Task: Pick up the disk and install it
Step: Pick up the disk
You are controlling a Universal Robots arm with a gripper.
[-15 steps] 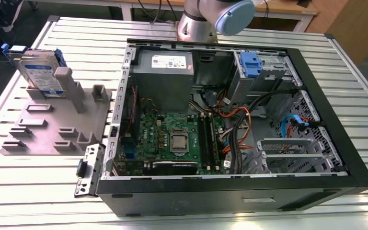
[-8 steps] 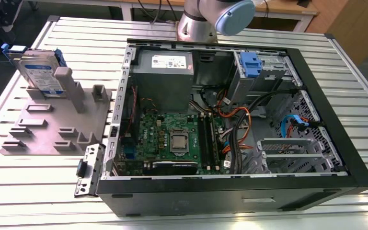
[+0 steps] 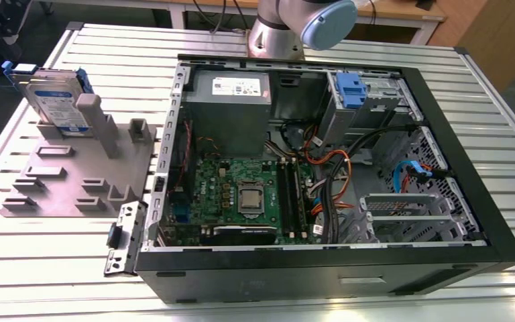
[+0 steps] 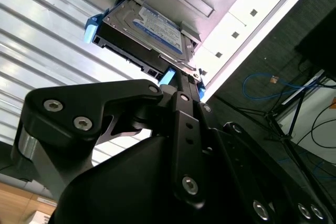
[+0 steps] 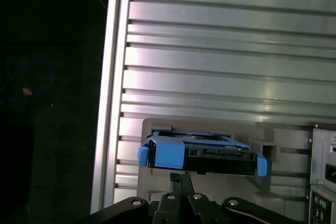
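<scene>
In the exterior view, the disk (image 3: pixel 56 100) stands on edge in a slot of the grey holder (image 3: pixel 70 181), its label face showing and its blue frame at the upper end. The holder lies on the slatted table (image 3: pixel 25 282). The disk is at about ten o'clock from the open case (image 3: pixel 329 258), apart from it. Inside the case, the power supply (image 3: pixel 229 100) sits at twelve o'clock from the motherboard (image 3: pixel 239 188), and a blue latch (image 3: pixel 351 90) is at about one o'clock. The arm (image 3: pixel 302 23) rises at twelve o'clock behind the case.

In the second wrist view, the pincer (image 4: pixel 184 80) is closed on nothing and points toward the disk (image 4: pixel 144 24). The disk sits in the holder (image 4: pixel 194 1), with the table (image 4: pixel 42 24) around it.

In the first wrist view, the closed pincer (image 5: pixel 181 178) lines up with the disk (image 5: pixel 199 153). The disk is seen edge-on with its blue frame facing the camera, and it is seated in the holder (image 5: pixel 157 182) on the table (image 5: pixel 231 51). A corner of the case (image 5: pixel 323 182) shows beside the holder.
</scene>
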